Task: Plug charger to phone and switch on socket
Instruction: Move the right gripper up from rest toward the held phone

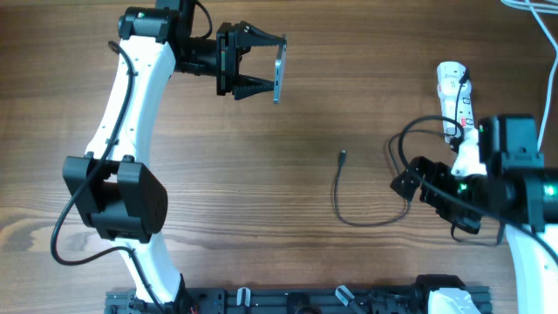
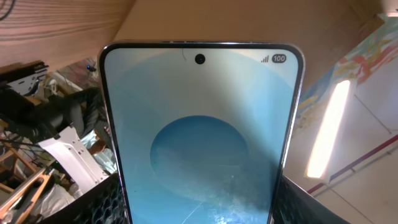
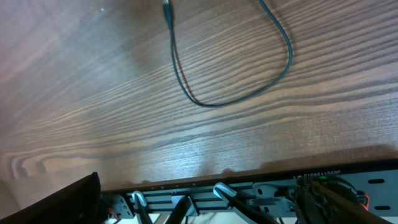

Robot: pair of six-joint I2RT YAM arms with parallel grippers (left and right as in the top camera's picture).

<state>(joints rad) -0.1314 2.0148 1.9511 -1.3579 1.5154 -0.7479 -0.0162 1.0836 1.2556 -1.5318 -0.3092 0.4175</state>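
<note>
My left gripper (image 1: 264, 65) is shut on the phone (image 1: 279, 71) and holds it on edge above the table at the back centre. In the left wrist view the phone's turquoise screen (image 2: 202, 137) fills the frame between my left gripper's fingers (image 2: 200, 211). The charger's thin black cable (image 1: 366, 222) loops on the table, and its small plug tip (image 1: 343, 157) lies free at the centre. The cable runs back to the white socket (image 1: 452, 92) at the right. My right gripper (image 1: 406, 183) is open and empty, right of the loop. In the right wrist view, the cable (image 3: 211, 102) lies ahead of that gripper (image 3: 205, 208).
A thick white lead (image 1: 542, 35) runs off the back right corner. A black rail with clamps (image 1: 296, 301) lines the front table edge and also shows in the right wrist view (image 3: 249, 193). The right arm's body (image 1: 523, 187) stands just in front of the socket.
</note>
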